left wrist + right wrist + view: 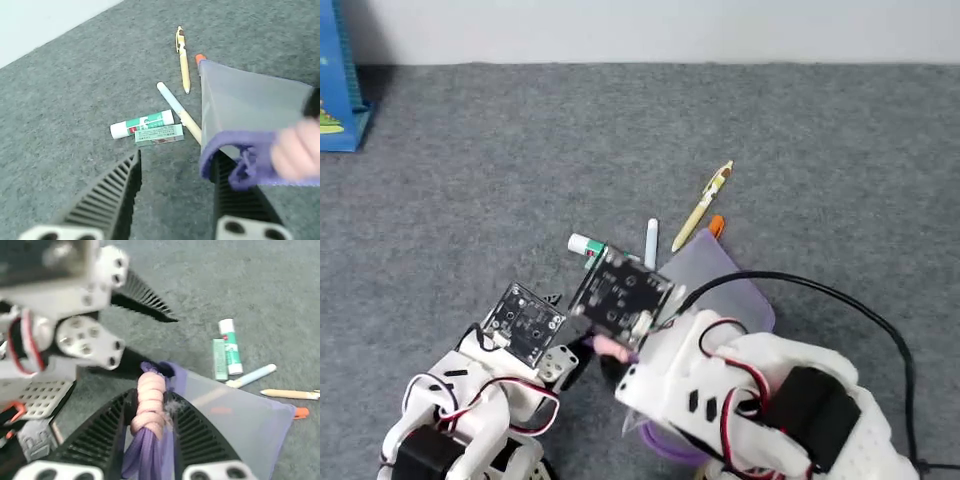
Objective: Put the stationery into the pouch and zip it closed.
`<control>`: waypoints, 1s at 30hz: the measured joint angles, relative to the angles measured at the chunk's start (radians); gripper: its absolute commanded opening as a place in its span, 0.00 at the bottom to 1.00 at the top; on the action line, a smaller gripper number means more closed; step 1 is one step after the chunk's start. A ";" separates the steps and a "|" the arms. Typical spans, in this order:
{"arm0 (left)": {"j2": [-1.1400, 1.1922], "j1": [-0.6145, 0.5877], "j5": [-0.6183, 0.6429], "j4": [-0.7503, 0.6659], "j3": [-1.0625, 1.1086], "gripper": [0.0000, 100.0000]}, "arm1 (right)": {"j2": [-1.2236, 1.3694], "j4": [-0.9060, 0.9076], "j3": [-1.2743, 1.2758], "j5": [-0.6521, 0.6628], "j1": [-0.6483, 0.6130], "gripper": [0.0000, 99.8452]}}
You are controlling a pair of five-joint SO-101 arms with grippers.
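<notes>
Pouch [240, 425] gripped at its pink tassel, pens [182, 60] loose beside it.
Right gripper [150, 400] clamps the tassel; left gripper [175, 160] hangs open. Slipping fabric could let the mouth sag shut.

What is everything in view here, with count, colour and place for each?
pouch: one, see-through purple, held up in front of the arms
tassel: one, pink, at the pouch's near end
glue stick: one, white and green, on the carpet beside the pouch
eraser: one, pale green, alongside the glue stick
pen: one, yellow, beyond the pouch's far corner
marker: one, pale blue and tan, between the glue stick and the pouch
orange tip: one, at the pouch's far corner; what it belongs to is unclear
box: one, blue, far left edge of the high view
carpet: one, grey, covering the table
left claw: one, black, open, next to the pouch's purple edge
right claw: one, black, shut on the tassel
</notes>
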 measured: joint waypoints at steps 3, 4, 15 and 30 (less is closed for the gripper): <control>0.000 0.003 -0.002 0.000 0.000 0.21 | 0.000 0.008 0.000 0.000 -0.043 0.01; 0.000 0.003 -0.002 0.000 0.000 0.20 | 0.000 0.008 0.000 0.000 -0.049 0.01; 0.000 0.121 -0.002 0.000 0.015 0.06 | 0.000 0.009 0.000 0.000 -0.063 0.01; -0.002 -0.043 -0.054 -0.011 -0.028 0.01 | -0.141 0.043 0.000 0.025 -0.031 0.01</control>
